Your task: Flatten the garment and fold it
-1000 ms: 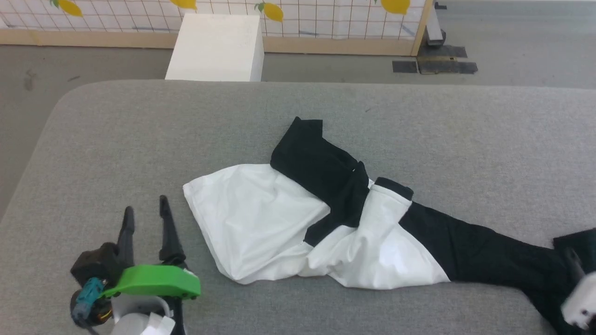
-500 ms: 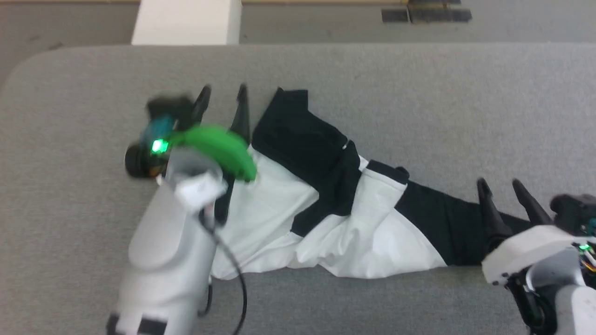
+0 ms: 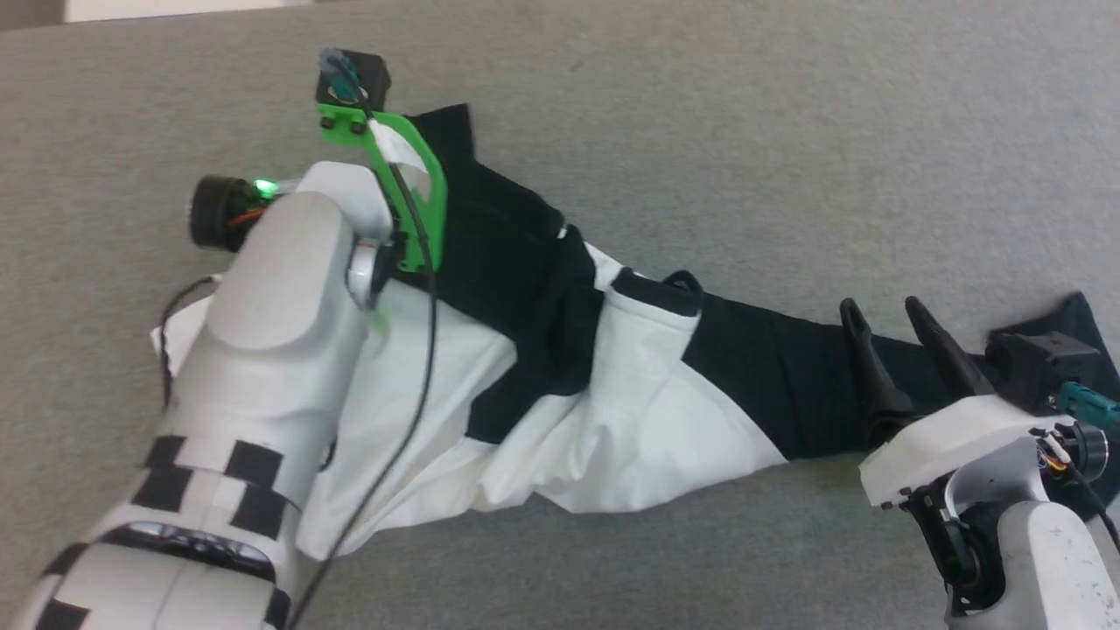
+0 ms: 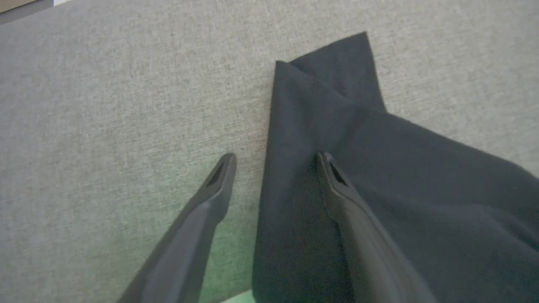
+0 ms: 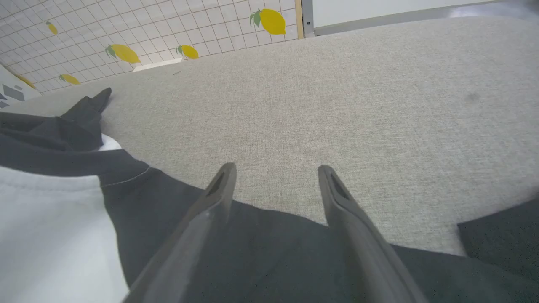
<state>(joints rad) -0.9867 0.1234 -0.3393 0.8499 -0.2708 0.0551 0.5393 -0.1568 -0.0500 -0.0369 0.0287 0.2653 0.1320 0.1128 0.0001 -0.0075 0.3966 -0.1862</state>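
The soft white T-shirt with black sleeves (image 3: 560,437) lies all crumpled in a long heap on the flat grey cloth-covered table (image 3: 787,131). The left gripper (image 4: 276,156) is wide open at one black sleeve of the shirt. One finger is over the sleeve and one is over the bare table beside it. The right gripper (image 3: 879,303) is wide open too, over the shirt's other black sleeve, and holds nothing.

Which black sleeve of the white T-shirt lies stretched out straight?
The black sleeve at the right claw; the other sleeve, at the left claw, lies crumpled back over the white cloth.
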